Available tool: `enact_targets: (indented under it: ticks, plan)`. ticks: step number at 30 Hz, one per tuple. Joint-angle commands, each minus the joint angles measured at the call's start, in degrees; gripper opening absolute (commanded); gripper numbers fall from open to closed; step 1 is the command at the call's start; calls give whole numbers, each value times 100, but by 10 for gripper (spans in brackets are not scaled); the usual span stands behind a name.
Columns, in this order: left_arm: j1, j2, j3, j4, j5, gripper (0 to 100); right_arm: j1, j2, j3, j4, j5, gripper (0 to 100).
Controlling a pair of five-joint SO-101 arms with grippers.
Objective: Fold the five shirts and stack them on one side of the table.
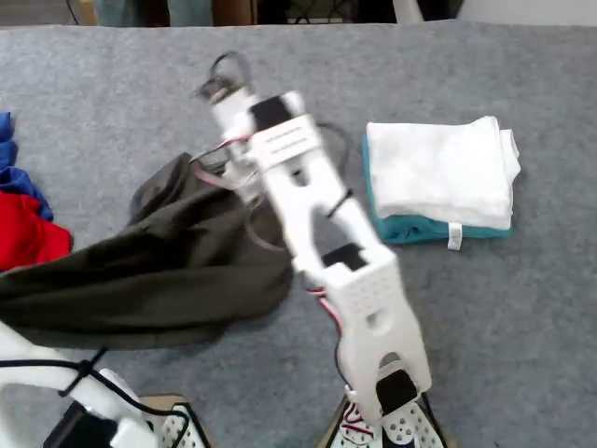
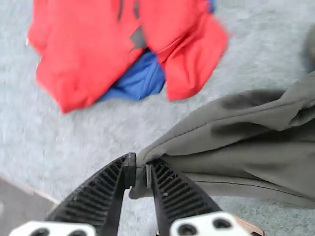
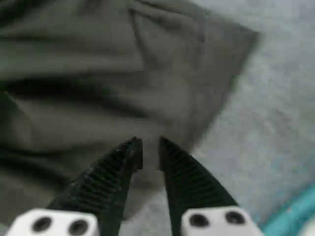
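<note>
in the left-centre of the table (image 1: 522, 327) the olive shirt (image 1: 159, 280) lies rumpled and unfolded. its long axis runs across the table from the left edge toward the middle, and one lobe bulges toward the far side.

my left gripper (image 2: 141, 169) has its jaws closed on an edge at the shirt's left end, with cloth pinched between the tips. from there the rest of the shirt stretches away to the right. my right gripper (image 3: 150, 150) hangs over the opposite end, near the edge of the cloth that faces the stack. its jaws stand a narrow slit apart, and i see nothing caught between them.

as i judge it, the next move turns on that far end. the right arm is clearly the nearer one, and a grip there would let me pull the shirt flat along its length.

to the right, well apart from the olive shirt, the folded white shirt (image 1: 438, 168) sits on the folded teal shirt (image 1: 410, 229). at the left edge, the red shirt (image 1: 28, 233) and the blue shirt (image 1: 11, 163) lie loose together.

from above, the right arm covers the olive shirt's right edge, and the shirt's left end runs out of view. i cannot tell collar from hem, nor whether the right tips touch the cloth.
</note>
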Motion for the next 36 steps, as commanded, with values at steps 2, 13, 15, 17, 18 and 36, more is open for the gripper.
enact_targets:
  ticks: [2, 13, 15, 17, 18, 36]
  plan:
    - [-505, 255, -13, -44, 18, 30, -431, 593, -321, -466, -9, 191]
    - [-1165, 501, 576, -686, 352, 30, -88, 2062, -1763, 123, 9, 6]
    - [-1138, 501, 848, -756, 343, 30, -26, 2132, -2149, 677, 26, 33]
    - [-1042, 501, 1068, -879, 325, 30, 44, 2105, -2387, 967, -9, 12]
    - [-998, 501, 1130, -914, 237, 30, 176, 2026, -2360, 958, -53, 15]
    - [813, 255, 1727, -1495, -70, 30, 1160, -4488, 5077, 941, 1424, 14]
